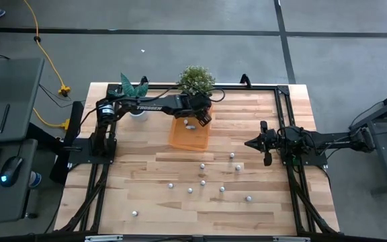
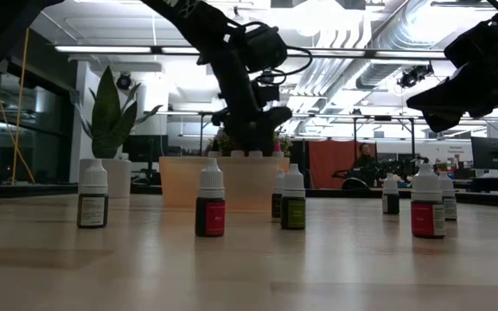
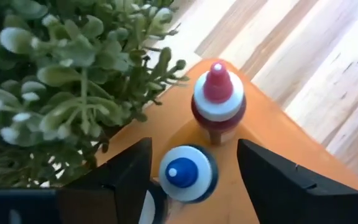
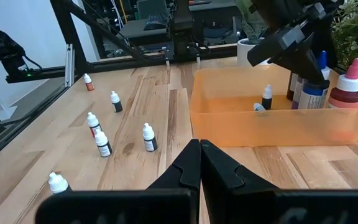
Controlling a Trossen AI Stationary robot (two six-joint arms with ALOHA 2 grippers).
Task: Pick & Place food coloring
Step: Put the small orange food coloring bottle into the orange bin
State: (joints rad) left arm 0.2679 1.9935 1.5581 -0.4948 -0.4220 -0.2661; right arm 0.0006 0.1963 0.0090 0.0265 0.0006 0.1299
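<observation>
An orange tray [image 1: 180, 138] stands at the far middle of the table. My left gripper [image 3: 193, 145] hangs open over its far corner. Between its fingers, apart from both, a blue-tipped food coloring bottle [image 3: 184, 173] stands upright on the tray floor. A red-tipped bottle [image 3: 218, 99] stands just beyond it, and a small dark one [image 4: 266, 98] nearer the tray's middle. Several more bottles [image 1: 203, 182] stand loose on the table in front of the tray. My right gripper [image 4: 199, 150] waits shut at the table's right, holding nothing.
A bushy potted plant [image 1: 197, 79] stands right behind the tray, its leaves [image 3: 67, 93] close beside my left gripper. A leafy plant in a white pot [image 1: 134, 91] stands at the far left. Black frame rails [image 1: 284, 107] run along the table's edges.
</observation>
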